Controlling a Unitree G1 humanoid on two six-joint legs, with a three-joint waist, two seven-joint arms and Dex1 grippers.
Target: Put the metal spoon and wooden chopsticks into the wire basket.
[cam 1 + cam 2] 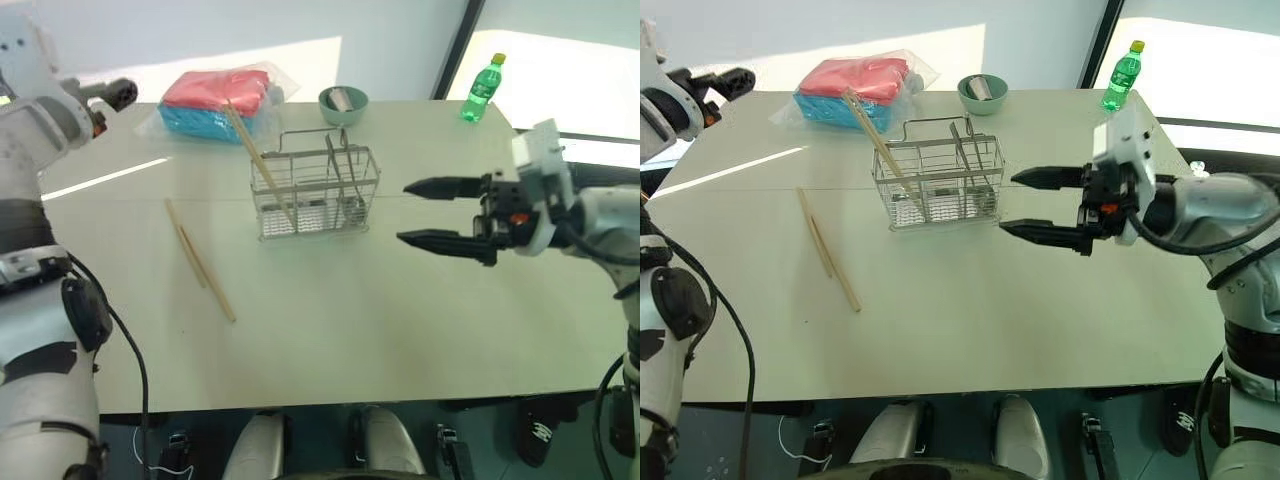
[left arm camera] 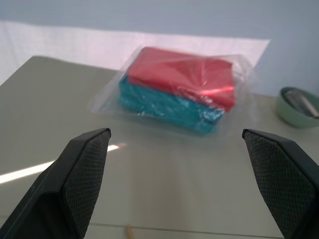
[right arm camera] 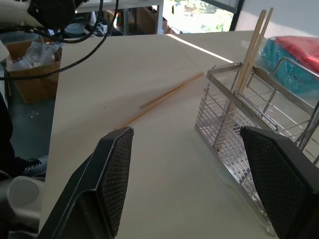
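Observation:
The wire basket (image 1: 315, 195) stands at the middle of the table. Two wooden chopsticks (image 1: 252, 155) lean in its left compartment, sticking out above the rim. Two thin metal handles, one seemingly the metal spoon (image 1: 340, 175), stand in its right compartment. Two more wooden chopsticks (image 1: 200, 260) lie flat on the table left of the basket. My right gripper (image 1: 402, 212) hovers just right of the basket, level, open and holding nothing. Raised at the table's far left corner, my left gripper (image 2: 174, 133) is wide open and empty, facing the red and teal pack.
A plastic-wrapped red and teal pack (image 1: 215, 100) lies behind the basket on the left. A small green bowl (image 1: 343, 103) sits behind the basket. A green bottle (image 1: 482, 88) stands at the far right corner. The table's front strip (image 1: 350, 340) is bare.

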